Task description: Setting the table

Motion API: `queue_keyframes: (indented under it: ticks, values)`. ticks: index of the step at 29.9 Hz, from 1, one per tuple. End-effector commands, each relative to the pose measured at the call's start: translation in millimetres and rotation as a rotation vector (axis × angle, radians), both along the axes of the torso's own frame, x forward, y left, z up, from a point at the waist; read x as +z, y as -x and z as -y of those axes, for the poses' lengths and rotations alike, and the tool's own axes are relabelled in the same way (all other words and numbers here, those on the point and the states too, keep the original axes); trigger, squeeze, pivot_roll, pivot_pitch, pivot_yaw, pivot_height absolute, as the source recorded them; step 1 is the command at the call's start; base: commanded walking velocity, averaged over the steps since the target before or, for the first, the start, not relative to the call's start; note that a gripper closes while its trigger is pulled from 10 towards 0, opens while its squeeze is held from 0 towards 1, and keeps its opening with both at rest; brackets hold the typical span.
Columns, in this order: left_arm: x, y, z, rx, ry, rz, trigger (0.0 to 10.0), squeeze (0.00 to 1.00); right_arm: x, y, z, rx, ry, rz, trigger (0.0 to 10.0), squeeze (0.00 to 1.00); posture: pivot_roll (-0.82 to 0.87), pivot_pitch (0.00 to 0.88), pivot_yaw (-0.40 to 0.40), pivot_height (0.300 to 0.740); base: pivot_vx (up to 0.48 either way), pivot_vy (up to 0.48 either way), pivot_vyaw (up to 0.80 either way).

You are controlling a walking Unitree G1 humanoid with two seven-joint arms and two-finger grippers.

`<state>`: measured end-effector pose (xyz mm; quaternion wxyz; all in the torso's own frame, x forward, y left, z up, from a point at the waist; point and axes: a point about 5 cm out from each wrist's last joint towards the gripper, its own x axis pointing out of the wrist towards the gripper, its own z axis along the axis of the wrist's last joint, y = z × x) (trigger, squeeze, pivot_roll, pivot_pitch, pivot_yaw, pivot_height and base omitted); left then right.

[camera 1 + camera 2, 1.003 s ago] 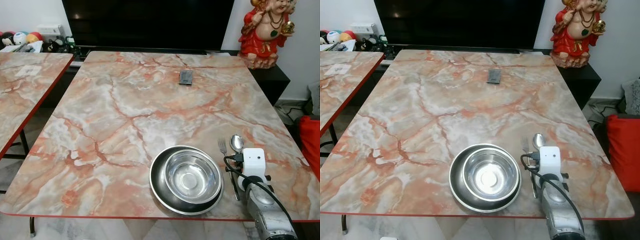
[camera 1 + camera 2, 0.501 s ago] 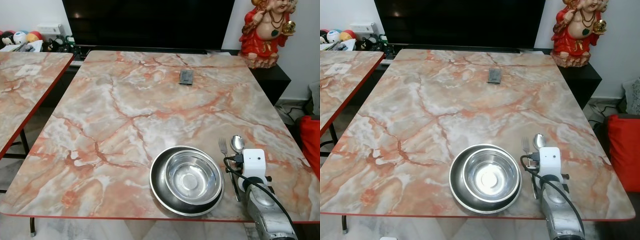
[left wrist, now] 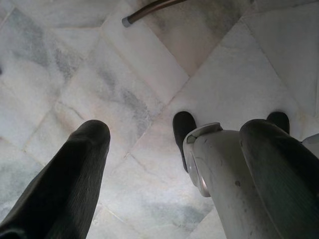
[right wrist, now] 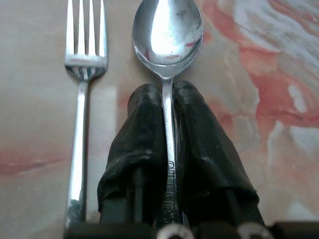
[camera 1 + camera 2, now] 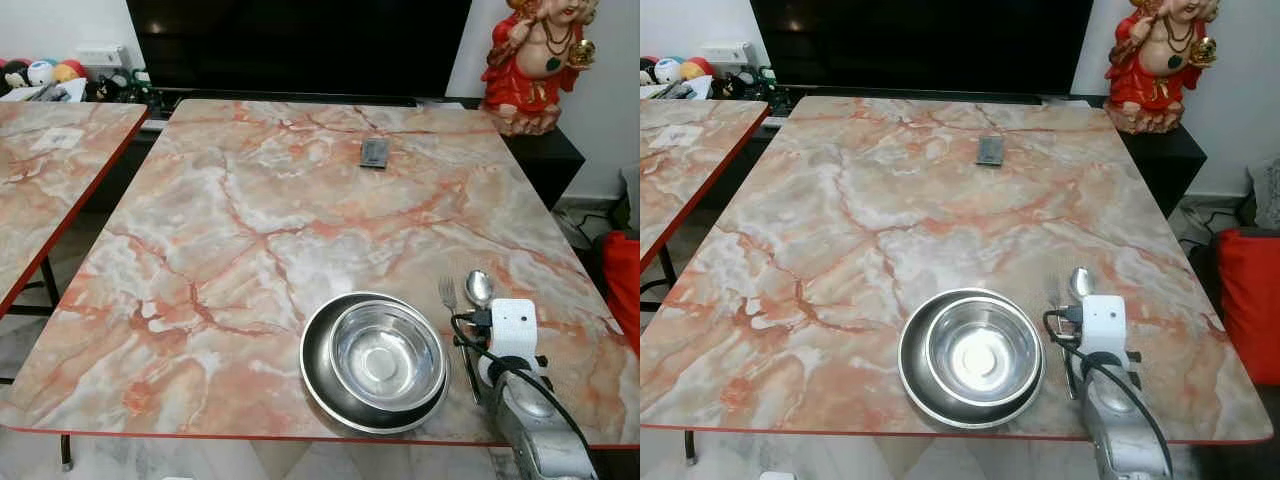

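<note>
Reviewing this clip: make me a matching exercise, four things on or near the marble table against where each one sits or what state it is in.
Things:
1. spoon
2. fork
3. steel bowl
4. remote

Places or states:
A. far half of the table, alone
B. handle pinched by the right gripper
C. nested in the larger steel dish
D. lying free between the bowl and the spoon

Pairs: 1-B, 2-D, 3-C, 4-A

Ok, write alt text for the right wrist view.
The right tool is shut on a spoon by its handle, the bowl of the spoon pointing away. A fork lies parallel beside it on the marble-patterned table.
</note>
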<state>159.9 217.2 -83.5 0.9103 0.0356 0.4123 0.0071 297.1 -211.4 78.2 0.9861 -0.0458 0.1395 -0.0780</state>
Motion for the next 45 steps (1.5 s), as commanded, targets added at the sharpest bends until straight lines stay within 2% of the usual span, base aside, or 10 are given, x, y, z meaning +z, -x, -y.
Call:
queue_keyframes:
  ticks: [1, 25, 26, 27, 28, 31, 35, 36, 45]
  values:
    - [-3.2, 7.3, -0.8, 0.007, 0.001, -0.026, 10.0, 0.00, 3.4, 3.1, 6.2, -0.024, 0.004, 0.006, 10.0, 0.00, -0.02, 0.122, -0.024, 0.740, 0.000, 0.000, 0.00]
    - [-3.1, 6.6, 0.6, 0.003, 0.002, -0.022, 10.0, 0.00, 0.8, 8.9, -1.8, -0.016, -0.020, -0.031, 10.0, 0.00, -0.01, 0.122, -0.023, 0.740, 0.000, 0.000, 0.00]
    - [-3.0, 6.4, 0.7, 0.003, 0.002, -0.022, 10.0, 0.00, 0.7, 8.9, -1.7, -0.017, -0.019, -0.032, 10.0, 0.43, -0.01, 0.122, -0.024, 0.740, 0.000, 0.000, 0.00]
    - [-3.0, 6.3, 0.8, 0.003, 0.002, -0.021, 10.0, 0.00, 0.7, 8.9, -1.6, -0.017, -0.019, -0.033, 10.0, 0.43, -0.01, 0.122, -0.024, 0.740, 0.000, 0.000, 0.00]
    - [-3.0, 6.1, 0.8, 0.003, 0.002, -0.021, 10.0, 0.00, 0.7, 9.0, -1.4, -0.019, -0.016, -0.034, 10.0, 0.57, -0.01, 0.122, -0.024, 0.740, 0.000, 0.000, 0.00]
    - [-2.8, 5.7, 0.8, 0.003, 0.001, -0.021, 10.0, 0.00, 0.2, 9.7, -0.1, -0.025, -0.008, -0.040, 10.0, 0.51, -0.01, 0.121, -0.024, 0.740, 0.000, 0.000, 0.00]
    - [-2.8, 5.6, 1.0, 0.003, 0.002, -0.021, 10.0, 0.00, 0.0, 10.1, 0.5, -0.030, -0.005, -0.044, 10.0, 0.48, -0.01, 0.121, -0.024, 0.740, 0.000, 0.000, 0.00]
    - [-2.8, 5.7, 0.9, 0.002, 0.003, -0.021, 10.0, 0.00, 0.1, 10.1, 0.7, -0.032, -0.004, -0.045, 10.0, 0.00, -0.01, 0.121, -0.024, 0.740, 0.000, 0.000, 0.00]
    - [-3.1, 6.5, 0.5, 0.002, 0.001, -0.022, 10.0, 0.00, 3.1, 9.6, 5.7, -0.057, 0.007, -0.031, 10.0, 0.00, -0.01, 0.121, -0.022, 0.740, 0.000, 0.000, 0.00]
